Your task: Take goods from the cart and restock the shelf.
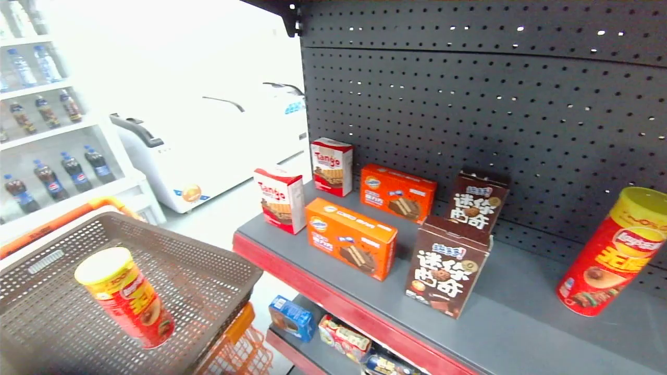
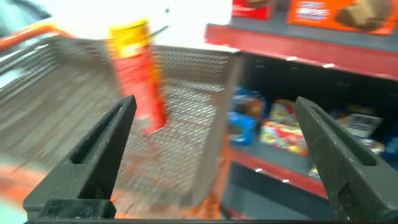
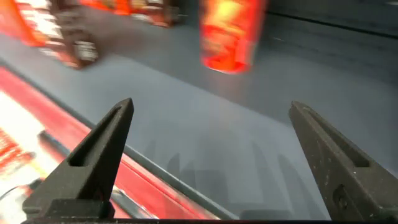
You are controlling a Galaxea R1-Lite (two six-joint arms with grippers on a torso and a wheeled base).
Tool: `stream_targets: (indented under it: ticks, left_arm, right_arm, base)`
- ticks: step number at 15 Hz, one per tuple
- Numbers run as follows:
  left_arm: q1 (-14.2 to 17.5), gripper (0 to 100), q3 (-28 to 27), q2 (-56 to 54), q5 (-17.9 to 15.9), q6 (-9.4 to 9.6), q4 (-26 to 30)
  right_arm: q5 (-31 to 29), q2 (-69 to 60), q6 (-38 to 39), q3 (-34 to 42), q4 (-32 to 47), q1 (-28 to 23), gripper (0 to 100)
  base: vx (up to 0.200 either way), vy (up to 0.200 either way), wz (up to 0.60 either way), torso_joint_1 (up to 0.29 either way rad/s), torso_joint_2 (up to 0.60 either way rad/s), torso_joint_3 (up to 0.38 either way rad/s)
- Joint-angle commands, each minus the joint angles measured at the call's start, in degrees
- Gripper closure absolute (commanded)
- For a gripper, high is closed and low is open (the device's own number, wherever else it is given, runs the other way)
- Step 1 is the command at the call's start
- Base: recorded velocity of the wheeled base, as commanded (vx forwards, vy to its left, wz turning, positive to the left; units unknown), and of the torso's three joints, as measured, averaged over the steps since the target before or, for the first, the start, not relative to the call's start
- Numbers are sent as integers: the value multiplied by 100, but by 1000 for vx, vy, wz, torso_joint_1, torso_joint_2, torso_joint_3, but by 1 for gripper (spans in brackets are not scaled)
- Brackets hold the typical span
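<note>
While both arms hang clear of the goods, I see the left gripper (image 2: 214, 163) with its two fingers spread wide and nothing between them, facing the brown mesh basket (image 2: 186, 99) on the orange cart (image 1: 68, 217). A red can with a yellow top (image 2: 138, 74) stands on end in that basket, ahead of the fingers and apart from them.

My right gripper (image 3: 211, 163) is spread wide too, and empty. It sits over the front of the grey shelf (image 3: 249, 124), near its red edge. Farther back on that shelf a second red can (image 3: 229, 34) stands upright, well apart from the fingers, close to the black pegboard back (image 1: 469, 104).

To the can's left on the shelf stand two brown boxes (image 1: 447, 265), then two orange boxes (image 1: 350, 237), then two white-and-red boxes (image 1: 280, 199), each pair one behind the other. Beneath, a lower shelf (image 1: 292, 349) holds a blue box (image 1: 292, 316) and some packets. Beyond the cart I see a white chest freezer (image 1: 208, 156) and a cooler of bottles (image 1: 52, 177).
</note>
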Motion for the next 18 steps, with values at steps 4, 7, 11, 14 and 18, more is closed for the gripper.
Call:
stream_targets:
  ticks: [4,7,11,14,18]
  left_arm:
    - [-6,0,7,-3,25,-18,-5]
    - [-6,0,-1,-3,7,-10,-5]
    - [-6,0,-986,516,148,360,285]
    - [-15,0,-2331,2441,166,377,856]
    - [47,0,-3034,4550,280,316,549]
  right_arm:
    - [-7,0,15,1,0,0,0]
    - [-7,0,15,1,0,0,0]
    - [-7,0,15,1,0,0,0]
    - [-7,0,15,1,0,0,0]
    - [-7,0,15,1,0,0,0]
  base:
    - [0,0,150,1,1,-1]
    - [0,0,0,0,0,0]
    - [0,0,0,0,0,0]
    - [0,0,0,0,0,0]
    - [0,0,0,0,0,0]
